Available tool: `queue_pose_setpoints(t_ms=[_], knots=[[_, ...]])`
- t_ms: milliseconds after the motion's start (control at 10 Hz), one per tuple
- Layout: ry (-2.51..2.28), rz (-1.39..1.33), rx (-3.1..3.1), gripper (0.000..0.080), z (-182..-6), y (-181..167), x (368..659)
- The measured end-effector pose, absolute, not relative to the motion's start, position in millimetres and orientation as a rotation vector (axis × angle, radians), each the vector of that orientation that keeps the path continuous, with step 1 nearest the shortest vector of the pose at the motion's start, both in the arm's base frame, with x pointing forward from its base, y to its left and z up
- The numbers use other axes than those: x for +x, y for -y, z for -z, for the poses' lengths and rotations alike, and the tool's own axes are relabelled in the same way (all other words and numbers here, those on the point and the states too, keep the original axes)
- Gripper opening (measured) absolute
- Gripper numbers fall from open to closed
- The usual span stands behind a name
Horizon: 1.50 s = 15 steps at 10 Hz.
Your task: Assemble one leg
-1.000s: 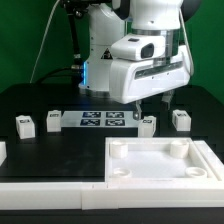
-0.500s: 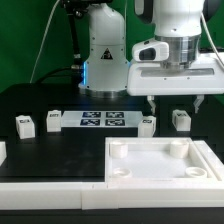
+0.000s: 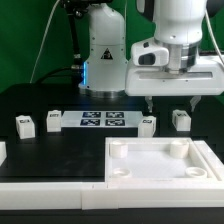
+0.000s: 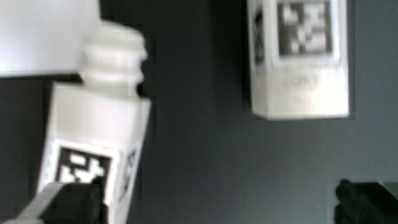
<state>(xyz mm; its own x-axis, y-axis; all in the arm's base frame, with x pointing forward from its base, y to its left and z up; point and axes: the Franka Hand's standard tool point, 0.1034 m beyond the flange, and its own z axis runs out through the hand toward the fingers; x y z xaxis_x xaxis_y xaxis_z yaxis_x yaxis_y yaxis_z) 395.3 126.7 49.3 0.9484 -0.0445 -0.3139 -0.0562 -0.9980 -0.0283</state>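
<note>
As legs point(image 3: 181, 119) wait in a row on the table point(image 3: 70, 150), the end effector point(image 3: 171, 102) hangs open and empty over two at centre right, apparently poised to grasp one.

Five legs point(image 3: 24, 125) point(image 3: 52, 121) point(image 3: 147, 123) point(image 3: 181, 120), one large tray-like part point(image 3: 160, 175) and one marker board point(image 3: 103, 121) are visible.
</note>
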Motion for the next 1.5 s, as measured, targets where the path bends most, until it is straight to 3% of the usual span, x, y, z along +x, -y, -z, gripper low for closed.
queue_pose_setpoints(t_ms=[200,700,900,1500], knots=[[-0.08,-0.74,-3.021,0.0649,-45.3,-128,395],[-0.038,-1.556,-2.763,0.0649,-41.3,-150,361],[-0.017,-1.684,-2.692,0.0649,-32.7,-156,365],[-0.009,-1.657,-2.709,0.0649,-13.7,-159,354]])
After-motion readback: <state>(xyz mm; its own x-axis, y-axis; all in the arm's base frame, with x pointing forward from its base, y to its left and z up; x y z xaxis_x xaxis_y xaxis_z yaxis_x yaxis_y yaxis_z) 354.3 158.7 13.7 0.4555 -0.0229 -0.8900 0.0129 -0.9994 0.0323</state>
